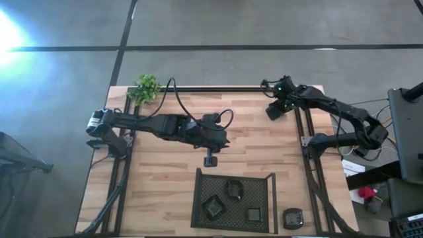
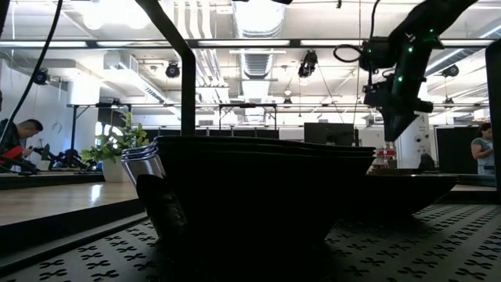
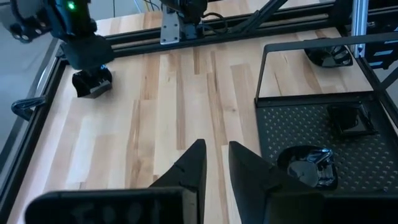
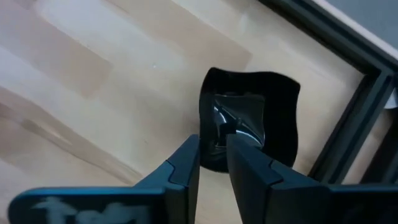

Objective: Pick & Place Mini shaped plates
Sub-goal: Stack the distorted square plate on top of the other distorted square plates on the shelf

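While three small glossy black shaped plates (image 1: 232, 190) already sit inside the large black perforated mesh tray (image 1: 200, 198) at the near edge of the table, the job looks roughly mid-way. A fourth glossy black dish (image 1: 293, 218) rests on the wood just outside the tray's right wall, and another wavy-edged black dish (image 4: 252, 118) lies at the far right corner of the table, close to the dark frame rail.

That corner dish is not yet in hand: the right gripper (image 4: 212, 155) hangs over it, its two dark fingers nearly closed with the dish still below the tips, on the table.

The left gripper (image 3: 216, 163) waits above bare planks mid-table, just beyond the tray's far wall, fingers drawn close with a thin gap and holding nothing.

Beyond these, a small green leafy plant (image 1: 147, 88) stands at the far left corner of the light wooden table (image 1: 158, 185).

No brand, label or legible writing shows anywhere.
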`<state>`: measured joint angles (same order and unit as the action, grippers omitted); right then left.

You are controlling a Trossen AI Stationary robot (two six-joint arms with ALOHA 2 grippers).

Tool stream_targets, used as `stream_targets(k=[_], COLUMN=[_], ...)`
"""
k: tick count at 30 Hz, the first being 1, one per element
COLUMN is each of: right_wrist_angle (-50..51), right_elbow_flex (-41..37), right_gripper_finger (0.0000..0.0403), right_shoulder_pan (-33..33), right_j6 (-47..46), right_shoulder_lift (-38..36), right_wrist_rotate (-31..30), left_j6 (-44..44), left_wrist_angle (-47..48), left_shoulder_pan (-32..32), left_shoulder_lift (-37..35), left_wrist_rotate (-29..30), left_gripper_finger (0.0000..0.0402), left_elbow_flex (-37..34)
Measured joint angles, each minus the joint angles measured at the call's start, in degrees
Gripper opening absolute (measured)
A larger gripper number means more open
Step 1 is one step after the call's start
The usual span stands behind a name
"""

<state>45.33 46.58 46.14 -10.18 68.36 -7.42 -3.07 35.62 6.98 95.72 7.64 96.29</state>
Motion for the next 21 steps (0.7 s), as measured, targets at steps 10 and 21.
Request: stream_targets(k=[10,21], right_wrist_angle=[-8.71,-15.19], right_elbow_flex=[-6.07,-12.05], right_gripper_finger=[0.009,0.0101], right_shoulder_pan=[0.06,0.01], right_j6=[1.16,3.03], right_shoulder_lift=[0.0,0.0], right_wrist_rotate=[0.18,0.0], left_j6=[0.01,0.17], left_wrist_angle=[0.0,0.0], left_shoulder_pan=[0.02,0.02], left_shoulder_lift=[0.0,0.0], left_wrist_rotate=[0.0,0.0], left_gripper_finger=[0.0062,0.0062], left_elbow_flex=[0.0,0.0])
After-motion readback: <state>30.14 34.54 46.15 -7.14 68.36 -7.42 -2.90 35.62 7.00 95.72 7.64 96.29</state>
